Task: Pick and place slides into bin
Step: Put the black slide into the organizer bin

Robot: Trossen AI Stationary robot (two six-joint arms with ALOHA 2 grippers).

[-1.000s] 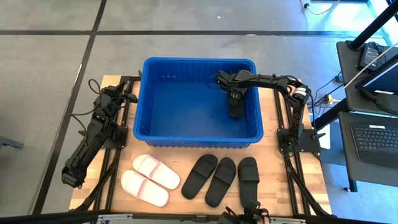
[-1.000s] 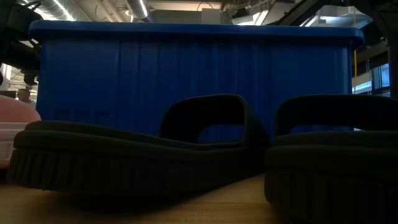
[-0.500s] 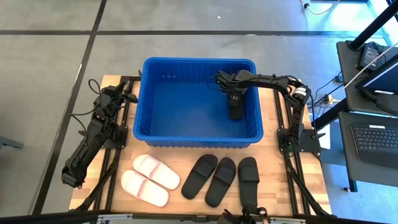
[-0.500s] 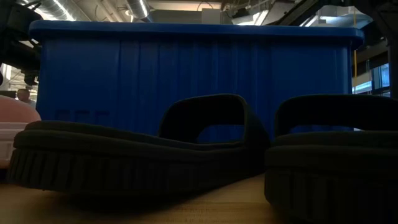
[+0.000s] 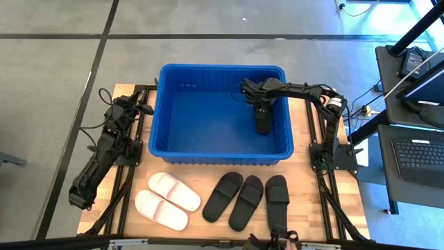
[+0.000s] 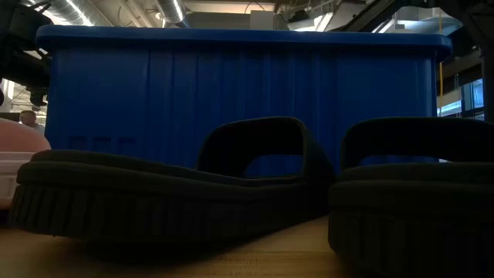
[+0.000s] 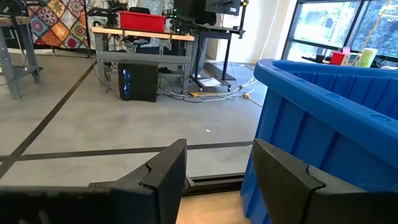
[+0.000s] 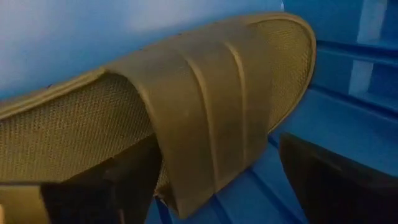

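At the near edge of the wooden counter (image 5: 304,208), five slides are laid out in a row in front of the bin. Two white slides (image 5: 166,200) are seen side by side on the left arm's side, angled across the boards. Three black slides (image 5: 247,199) are set beside them toward the right arm's side, close together, the outermost one lying straight and the other two slanted. In the low view the black slides (image 6: 177,193) fill the foreground, with straps arched upward, and the ribbed blue wall of the bin (image 6: 231,85) is seen just behind them.

Farther back, the blue bin (image 5: 171,144) is placed in the middle of the counter. Inside it, near the wall on the right arm's side, a fourth black slide (image 5: 262,121) is found. The right claw (image 5: 261,104) is reached over the bin's rim and held just above that slide's far end. In the right wrist view the ridged strap of the slide (image 8: 205,130) is shown lying between the spread dark fingers (image 8: 329,180), with a clear gap on the right finger's side, so nothing is gripped.

The left claw (image 7: 214,180) is parked beside the bin's outer wall, its fingers held apart and empty.
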